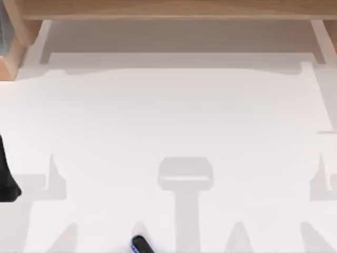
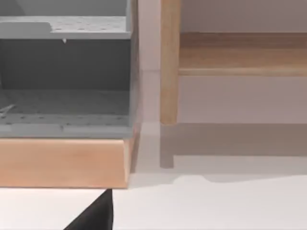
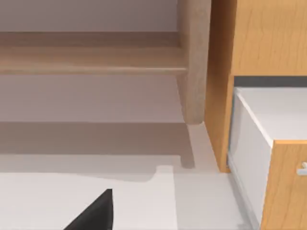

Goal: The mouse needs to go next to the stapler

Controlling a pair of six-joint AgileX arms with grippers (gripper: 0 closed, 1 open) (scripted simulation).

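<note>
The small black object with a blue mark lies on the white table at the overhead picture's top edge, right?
No. The small black object with a blue mark lies on the white table at the bottom edge, as the top view shows.

One white desk (image 1: 174, 116) spans the top view. On it lies one small dark object with a blue edge (image 1: 141, 245), at the bottom edge of the frame, left of centre; what kind of thing it is cannot be told. One dark arm part (image 1: 6, 176) shows at the left edge of the frame. One wooden shelf rail (image 1: 174, 8) runs along the upper edge. The left wrist view counts one grey perforated rack (image 2: 64, 79) and one wooden post (image 2: 169, 62). The right wrist view counts one wooden cabinet (image 3: 268, 38) and one white drawer (image 3: 259, 139).
</note>
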